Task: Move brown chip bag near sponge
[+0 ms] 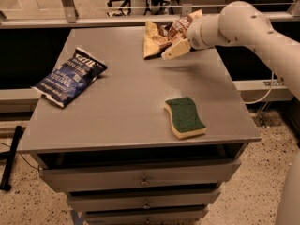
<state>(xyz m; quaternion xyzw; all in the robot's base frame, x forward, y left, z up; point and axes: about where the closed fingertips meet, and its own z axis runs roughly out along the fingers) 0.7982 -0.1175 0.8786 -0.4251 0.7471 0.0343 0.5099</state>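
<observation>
The brown chip bag [159, 35] lies crinkled at the far edge of the grey table [126, 102], right of centre. My gripper [176, 50] comes in from the right on a white arm and hangs right at the bag's front right side, partly covering it. I cannot tell whether it touches the bag. The sponge [184, 116], green top over yellow foam, lies flat near the table's front right, well apart from the bag.
A dark blue chip bag [70, 75] lies on the table's left side. The table has drawers [140, 178] below its front edge. A rail and glass partition [117, 6] run behind the table. A black pole [10, 158] leans at the lower left.
</observation>
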